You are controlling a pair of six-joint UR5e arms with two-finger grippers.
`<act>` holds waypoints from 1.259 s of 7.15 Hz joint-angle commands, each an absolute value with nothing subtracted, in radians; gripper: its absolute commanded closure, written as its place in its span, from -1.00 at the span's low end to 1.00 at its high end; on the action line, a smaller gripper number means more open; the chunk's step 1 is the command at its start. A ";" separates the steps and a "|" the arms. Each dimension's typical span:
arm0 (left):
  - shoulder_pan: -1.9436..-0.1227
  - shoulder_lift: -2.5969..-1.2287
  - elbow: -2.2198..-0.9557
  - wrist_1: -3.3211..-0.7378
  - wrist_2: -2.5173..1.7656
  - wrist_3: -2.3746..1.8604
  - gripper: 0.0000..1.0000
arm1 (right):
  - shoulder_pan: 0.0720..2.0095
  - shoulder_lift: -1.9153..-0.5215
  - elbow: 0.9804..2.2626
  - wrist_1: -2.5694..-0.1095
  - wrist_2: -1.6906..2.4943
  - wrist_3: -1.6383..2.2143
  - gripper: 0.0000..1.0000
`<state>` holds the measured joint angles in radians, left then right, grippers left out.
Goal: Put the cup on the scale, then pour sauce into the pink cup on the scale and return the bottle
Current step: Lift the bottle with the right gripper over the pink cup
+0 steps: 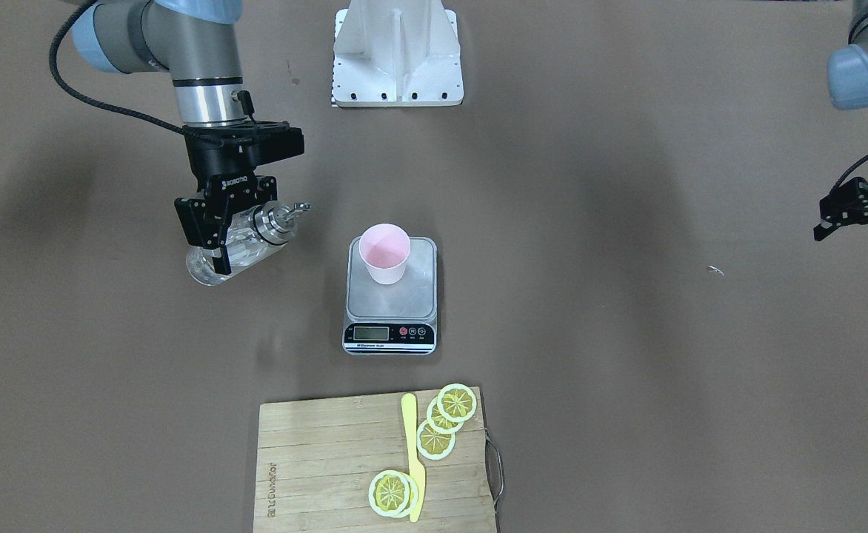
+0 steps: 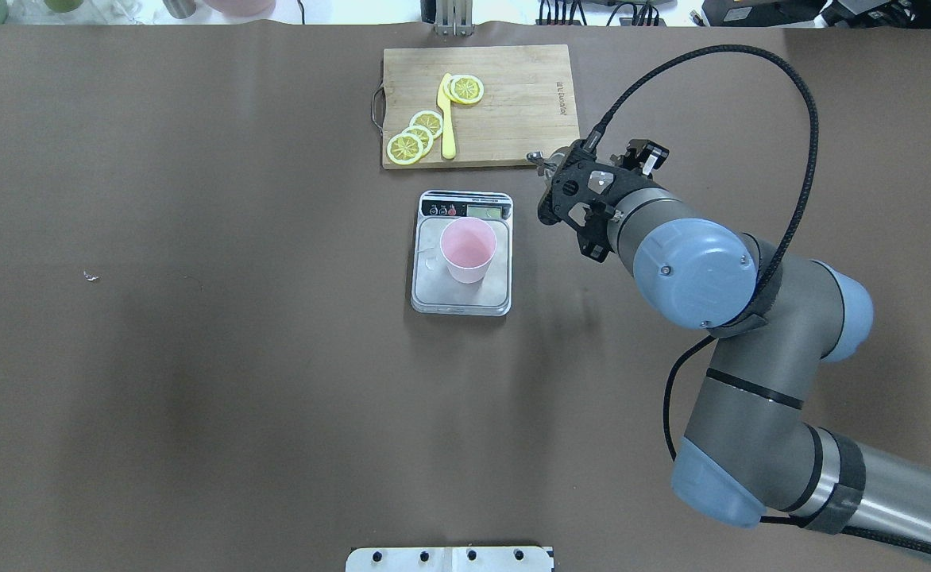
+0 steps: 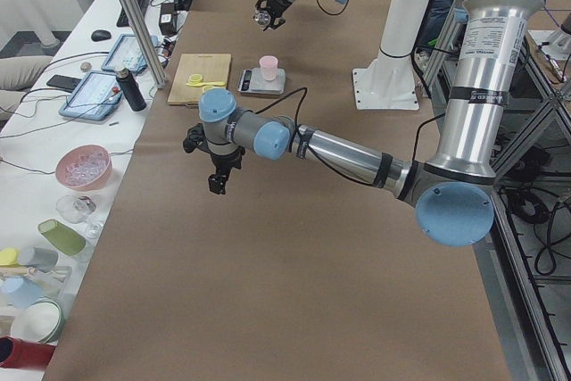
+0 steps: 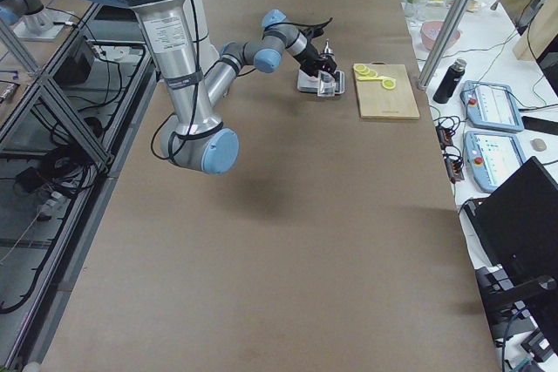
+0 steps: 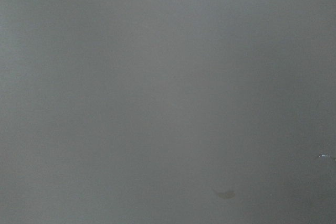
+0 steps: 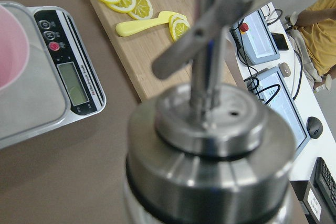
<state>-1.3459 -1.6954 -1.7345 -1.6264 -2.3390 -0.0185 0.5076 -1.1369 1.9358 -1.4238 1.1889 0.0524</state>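
Item, right gripper (image 1: 212,248), front-facing view: clamped across the body of the bottle (image 1: 256,238), which is held aloft and tilted about halfway, pourer end up, its metal pourer aimed toward the scale (image 1: 389,334). It sits beside the scale on the robot's right, apart from it. The cup (image 1: 384,255) stands upright on the scale's platform, on the half away from the display. The left gripper (image 1: 860,226) has its fingers spread with nothing between them, well apart from the scale on the opposite side.

Overhead view: the arm hides most of the bottle. The pourer tip lies off the scale's display corner, not over the cup.

Right wrist view: the bottle's cap end fills the frame, with the scale's display strip to one side of it.

Step, judged: cup placed, pour in hand. Next move: bring the spout above the cup's rim, then tip gently so the light cup is not knocked.
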 commanded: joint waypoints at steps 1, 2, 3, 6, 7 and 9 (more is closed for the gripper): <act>-1.388 -1.655 -1.730 -1.637 -2.370 0.066 -0.98 | 0.485 -1.094 1.933 -1.529 1.146 -0.021 0.51; -1.399 -1.641 -1.730 -1.655 -2.375 0.080 -0.98 | 0.476 -1.092 1.933 -1.583 1.102 -0.034 0.51; -1.401 -1.619 -1.730 -1.679 -2.375 0.087 -0.98 | 0.469 -1.072 1.925 -1.636 1.065 -0.067 0.51; -1.411 -1.579 -1.730 -1.716 -2.376 0.089 -0.98 | 0.453 -1.049 1.881 -1.683 0.982 -0.120 0.51; -1.411 -1.577 -1.730 -1.717 -2.376 0.089 -0.98 | 0.448 -1.042 1.861 -1.683 0.959 -0.121 0.53; -1.414 -1.577 -1.729 -1.717 -2.376 0.087 -0.98 | 0.436 -1.010 1.818 -1.686 0.934 -0.121 0.53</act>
<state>-1.4126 -1.5778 -1.7293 -1.7161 -2.3761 0.0879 0.4441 -1.0289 1.8494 -1.6830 0.9557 -0.1205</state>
